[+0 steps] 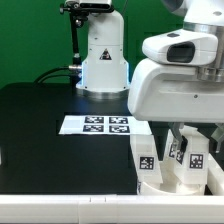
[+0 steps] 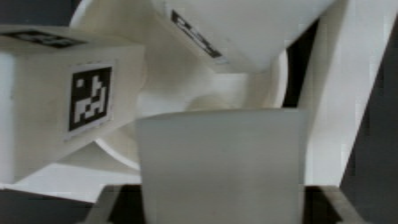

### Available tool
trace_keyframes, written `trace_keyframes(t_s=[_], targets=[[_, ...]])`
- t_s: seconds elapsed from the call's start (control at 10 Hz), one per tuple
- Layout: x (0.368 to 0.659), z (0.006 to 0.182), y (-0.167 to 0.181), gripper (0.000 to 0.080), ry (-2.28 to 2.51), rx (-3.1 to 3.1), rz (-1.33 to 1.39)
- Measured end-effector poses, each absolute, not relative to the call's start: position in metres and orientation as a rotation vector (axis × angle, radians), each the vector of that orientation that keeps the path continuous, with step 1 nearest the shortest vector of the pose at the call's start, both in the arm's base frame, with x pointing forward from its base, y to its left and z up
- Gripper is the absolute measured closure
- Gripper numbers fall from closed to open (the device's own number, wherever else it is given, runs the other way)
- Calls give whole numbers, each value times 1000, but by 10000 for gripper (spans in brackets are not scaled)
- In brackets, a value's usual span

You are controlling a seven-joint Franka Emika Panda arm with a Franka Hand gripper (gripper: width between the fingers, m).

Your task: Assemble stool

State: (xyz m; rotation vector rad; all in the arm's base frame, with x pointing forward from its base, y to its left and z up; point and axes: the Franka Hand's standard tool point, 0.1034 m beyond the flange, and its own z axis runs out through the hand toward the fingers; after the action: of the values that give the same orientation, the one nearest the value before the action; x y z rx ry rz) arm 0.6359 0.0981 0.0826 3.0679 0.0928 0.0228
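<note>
The white round stool seat (image 1: pixel 165 186) lies on the black table at the exterior view's lower right. A tagged white leg (image 1: pixel 145 157) stands upright on it, and two more tagged legs (image 1: pixel 180 150) rise beside it under the arm. My gripper (image 1: pixel 192 138) hangs right over these. In the wrist view my gripper (image 2: pixel 222 203) is shut on a plain white leg (image 2: pixel 222 160), with dark fingers (image 2: pixel 125 207) on both sides. Beyond it are the seat's pale surface (image 2: pixel 196 95), a tagged leg (image 2: pixel 63 100) and another tagged leg (image 2: pixel 205 35). Whether the held leg is seated in the seat is hidden.
The marker board (image 1: pixel 95 125) lies flat on the black table's middle. A white robot base (image 1: pixel 103 60) with cables stands at the back. The arm's big white body (image 1: pixel 175 75) covers the right side. A white table edge (image 1: pixel 60 207) runs along the front.
</note>
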Motion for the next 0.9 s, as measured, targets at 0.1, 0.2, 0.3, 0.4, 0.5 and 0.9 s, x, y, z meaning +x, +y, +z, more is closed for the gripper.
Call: trace_keyframes(t_s=[0.1,0.2,0.3,0.4,0.5,0.9], targets=[[639,82,97,466,-226,3085,68],[639,82,96,466,-556,3073,82],[639,81,98,466,-842,3038,70],[641,81,99,466,-996,3013,64],[640,81,100,466,-1048,2995,64],[641,81,105,465,-1697,2704,61]])
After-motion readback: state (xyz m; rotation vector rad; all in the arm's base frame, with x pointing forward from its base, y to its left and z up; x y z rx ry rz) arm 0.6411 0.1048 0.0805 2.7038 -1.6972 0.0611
